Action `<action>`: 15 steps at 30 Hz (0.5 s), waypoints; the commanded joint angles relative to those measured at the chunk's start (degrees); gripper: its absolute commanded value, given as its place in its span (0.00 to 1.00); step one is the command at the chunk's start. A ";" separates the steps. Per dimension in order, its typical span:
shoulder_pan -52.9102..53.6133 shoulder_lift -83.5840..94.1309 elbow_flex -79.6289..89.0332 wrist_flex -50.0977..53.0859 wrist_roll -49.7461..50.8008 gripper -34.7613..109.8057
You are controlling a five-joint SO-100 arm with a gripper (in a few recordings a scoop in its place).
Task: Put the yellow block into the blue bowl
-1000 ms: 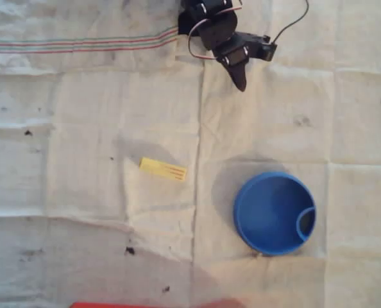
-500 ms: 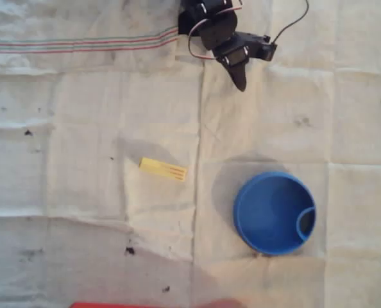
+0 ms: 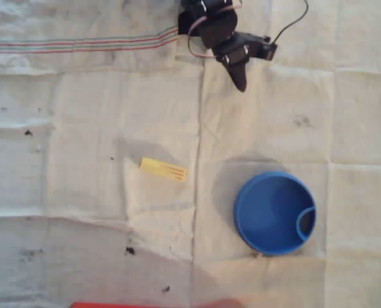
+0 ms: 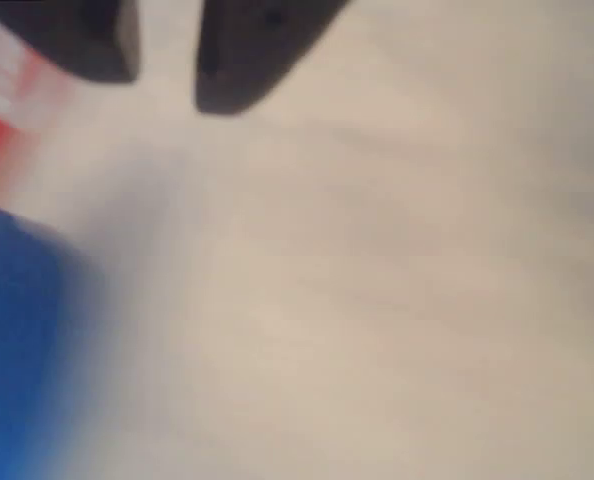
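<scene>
Wrist view blurred; blue bowl (image 4: 17, 340) cut off at left

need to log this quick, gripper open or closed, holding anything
gripper: open, a narrow gap shows between the fingers in the wrist view, nothing held; the yellow block lies on the cloth, apart from it.

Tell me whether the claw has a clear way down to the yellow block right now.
Probably yes. In the overhead view the claw sits near the top edge, and only bare cloth lies between it and the yellow block. The blue bowl sits off to the block's right, apart from it.
</scene>
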 commanded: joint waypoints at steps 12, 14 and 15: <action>18.98 -70.14 -57.39 2.72 -0.26 0.25; 21.45 -78.13 -67.41 5.80 -0.26 0.25; 22.59 -81.74 -72.42 7.82 -0.26 0.25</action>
